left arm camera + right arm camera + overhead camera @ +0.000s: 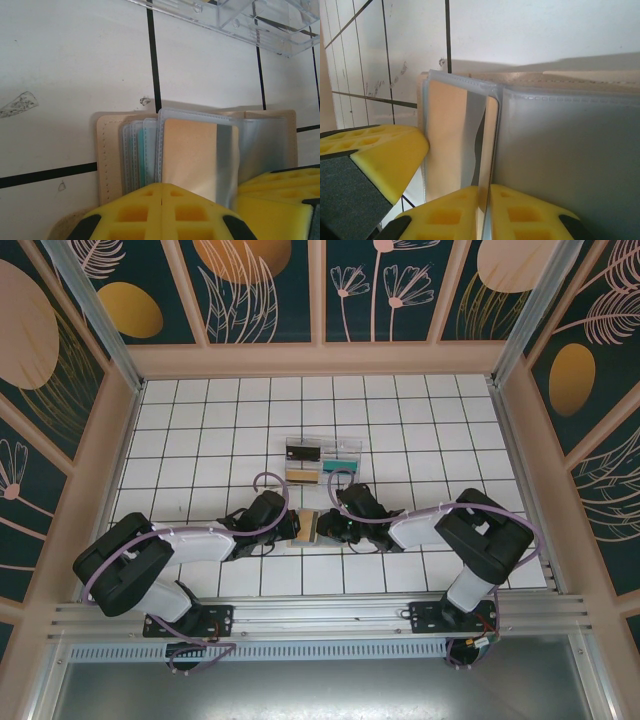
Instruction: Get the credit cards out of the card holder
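**Both pincers at the holder, card up in its sleeve**

Left pincer (161, 212) first: its yellow pads are pressed flat together, no gap at all, right at the foot of a raised clear sleeve (190, 115). Whether they nip anything, I cannot tell. Over to the right pincer (486, 215): jaws all but closed, only a sliver between them. The thin edge of the tan card runs straight down into that sliver, but it does not have the card pinched yet. The two pincers sit tip to tip, a left pad just beside the sleeve on its other face.

Inside that sleeve is a tan card (192, 160) with a grey stripe, standing up off the tiles. More sleeves fan out beside it, one showing a teal edge.

The holder (307, 527) lies open, tan cover flat on the tabletop (200, 440). It sits midway between the left and right edges and closer to the near edge than the far. Beyond it, toward the far edge, sits a clear tray (322, 460), apart from the holder.
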### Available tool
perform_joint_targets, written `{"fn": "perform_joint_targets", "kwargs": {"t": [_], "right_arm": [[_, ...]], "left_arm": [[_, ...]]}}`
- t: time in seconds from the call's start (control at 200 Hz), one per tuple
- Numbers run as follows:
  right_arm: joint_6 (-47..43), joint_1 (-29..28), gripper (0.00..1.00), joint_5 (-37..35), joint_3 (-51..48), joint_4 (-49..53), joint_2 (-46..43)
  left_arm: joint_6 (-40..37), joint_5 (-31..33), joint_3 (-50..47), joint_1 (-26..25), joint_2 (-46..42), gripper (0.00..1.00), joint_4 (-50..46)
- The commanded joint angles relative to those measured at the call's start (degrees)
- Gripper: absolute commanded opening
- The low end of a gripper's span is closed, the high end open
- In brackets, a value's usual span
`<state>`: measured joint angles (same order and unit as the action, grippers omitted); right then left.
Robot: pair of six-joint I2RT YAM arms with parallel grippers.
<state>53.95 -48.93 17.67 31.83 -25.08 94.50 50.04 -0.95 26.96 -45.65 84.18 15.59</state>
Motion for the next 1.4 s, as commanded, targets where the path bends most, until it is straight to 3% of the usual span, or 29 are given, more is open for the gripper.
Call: {"fn": "perform_joint_targets", "kwargs": {"t": [0.0,0.16,0.27,0.666,0.986,1.036,1.096,1.396], "right_arm": [[-0.88,-0.73,0.14,0.87,1.22,-2.66,0.98],[-0.78,-0.73,0.14,1.22,1.28,-3.66,0.72],[-0.68,-0.73,0.0,1.07,1.14,-3.57,0.83],[-1.03,1.17,0.0,-1.15,-3.3,-1.38,-5.02],[-1.4,2.17,0.0,-0.88,-4.35,-0.76,-5.42],[-1.48,2.08,0.12,-0.88,-4.0,-0.89,-4.87],[-1.48,1.91,0.19,-1.05,-3.72,-1.3,-4.39],[-2.04,1.46,0.22,-2.02,-1.38,-1.57,-1.62]], "left_arm": [[-0.29,-1.16,-0.29,0.01,1.16,0.01,-3.3],[-0.25,-1.58,-0.33,-0.05,1.42,0.01,-3.18],[-0.16,-1.44,-0.42,-0.02,1.18,0.01,-3.11],[-0.51,3.54,-0.15,-0.05,-0.86,0.0,-7.23],[-0.47,3.07,-0.07,0.02,-0.47,0.0,-6.94],[-0.45,2.75,0.06,-0.01,-0.24,0.0,-6.76],[-0.47,2.54,0.11,-0.05,-0.07,0.0,-6.72],[-0.56,1.74,0.03,0.01,0.09,0.0,-6.13]]}}
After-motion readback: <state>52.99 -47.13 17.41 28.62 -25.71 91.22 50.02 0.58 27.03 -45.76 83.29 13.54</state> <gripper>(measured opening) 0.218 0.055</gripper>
